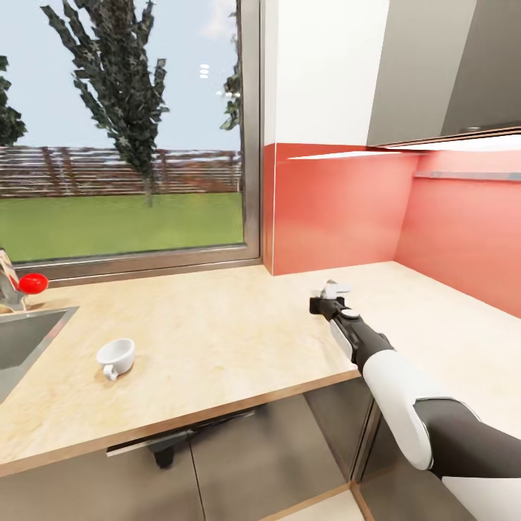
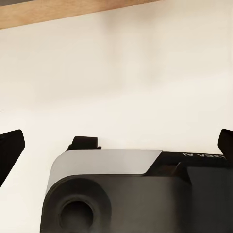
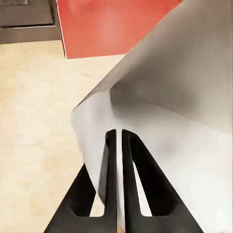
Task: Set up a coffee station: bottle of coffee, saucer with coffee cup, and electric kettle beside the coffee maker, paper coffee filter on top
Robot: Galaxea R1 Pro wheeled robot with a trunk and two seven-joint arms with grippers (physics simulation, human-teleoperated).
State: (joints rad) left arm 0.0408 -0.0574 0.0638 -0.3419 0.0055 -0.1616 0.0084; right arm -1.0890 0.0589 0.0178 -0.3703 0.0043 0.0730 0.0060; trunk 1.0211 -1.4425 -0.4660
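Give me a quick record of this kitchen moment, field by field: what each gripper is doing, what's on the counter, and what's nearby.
right gripper: shut on paper coffee filter, held above the countertop
left gripper: open, holding nothing
coffee cup: on the countertop near the sink, no saucer under it
wall behind: red backsplash, with a window beside it

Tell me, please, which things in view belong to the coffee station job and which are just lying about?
Belonging to the job:
- small white ceramic coffee cup
- white paper coffee filter, pinched in the right gripper
- beige countertop

Lying about:
- red-knobbed tap
- steel sink
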